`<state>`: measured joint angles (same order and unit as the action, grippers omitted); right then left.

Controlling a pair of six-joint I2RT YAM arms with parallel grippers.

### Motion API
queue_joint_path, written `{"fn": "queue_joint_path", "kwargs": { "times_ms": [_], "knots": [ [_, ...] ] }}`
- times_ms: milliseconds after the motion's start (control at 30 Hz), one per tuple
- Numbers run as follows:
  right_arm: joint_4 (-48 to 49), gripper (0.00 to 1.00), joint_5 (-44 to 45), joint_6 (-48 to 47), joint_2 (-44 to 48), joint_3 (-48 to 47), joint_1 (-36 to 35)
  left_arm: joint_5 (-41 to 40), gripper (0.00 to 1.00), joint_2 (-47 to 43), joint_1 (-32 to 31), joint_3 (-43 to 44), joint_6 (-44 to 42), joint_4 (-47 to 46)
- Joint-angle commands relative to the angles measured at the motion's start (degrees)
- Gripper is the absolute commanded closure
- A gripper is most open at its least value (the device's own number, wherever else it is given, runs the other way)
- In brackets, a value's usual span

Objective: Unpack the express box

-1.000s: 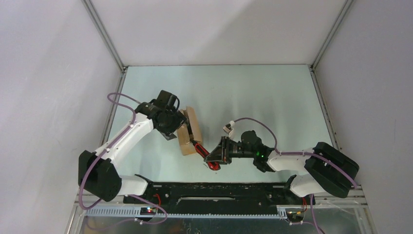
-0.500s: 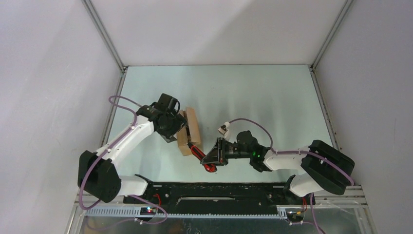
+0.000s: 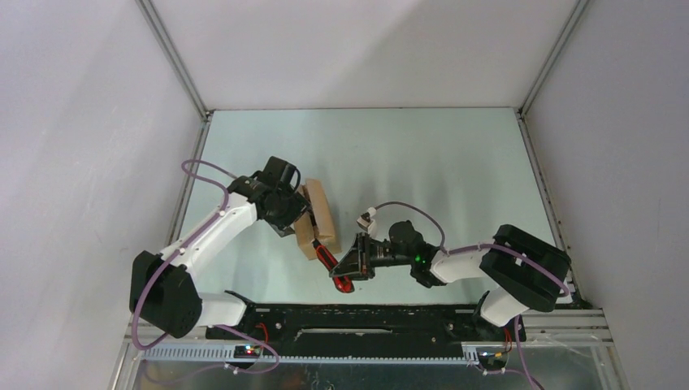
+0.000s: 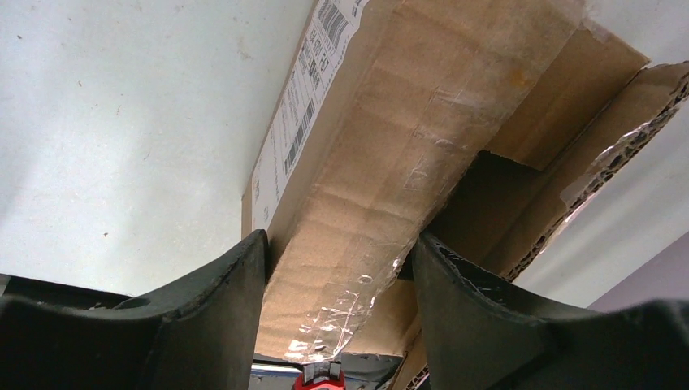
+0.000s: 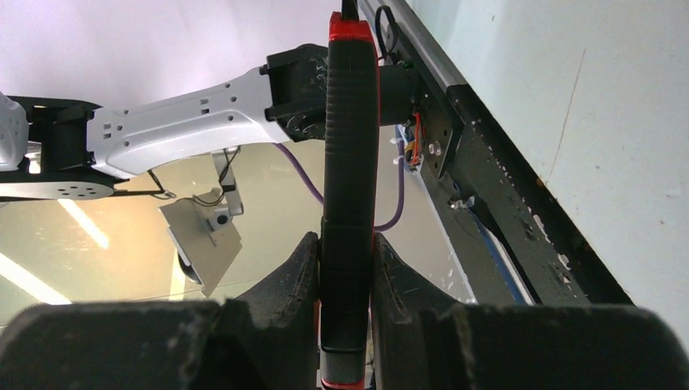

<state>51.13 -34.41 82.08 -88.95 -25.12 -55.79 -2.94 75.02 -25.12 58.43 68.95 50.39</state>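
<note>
One express box (image 3: 317, 213), left of centre on the counter (image 3: 422, 162) and toward its near edge, tipped up on a long side. Long axis far-to-near, near end slanted slightly toward the left edge. Pinched across its width by the left pincer (image 4: 340, 244). One red-handled knife (image 5: 349, 122), clamped in the right pincer (image 5: 345, 253). Since a second ago, knife and right pincer shifted leftward and nearer; box barely moved.

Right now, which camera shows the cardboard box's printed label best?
The left wrist view: the label runs along the box edge, barcode visible, close up. The top view shows the whole box but too small for print. The right wrist view shows the knife, not the box.
</note>
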Motion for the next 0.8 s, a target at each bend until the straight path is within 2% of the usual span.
{"fn": "queue_joint_path", "kwargs": {
  "times_ms": [0, 267, 767],
  "knots": [
    [6.94, 1.0, -2.97, 2.41, -1.27, -1.77, -1.07, -0.83, 0.38, -0.35, -0.54, -2.19, 1.39, -1.8],
    [12.04, 1.0, -4.34, 5.15, -0.62, -1.97, -0.75, -1.25, 0.37, 0.13, -0.92, -2.31, 1.94, -2.6],
    [9.55, 1.0, -7.37, 5.06, -2.83, -2.7, -2.79, -1.61, 0.38, 0.21, -1.2, -1.22, 3.27, -2.81]
  ]
}}
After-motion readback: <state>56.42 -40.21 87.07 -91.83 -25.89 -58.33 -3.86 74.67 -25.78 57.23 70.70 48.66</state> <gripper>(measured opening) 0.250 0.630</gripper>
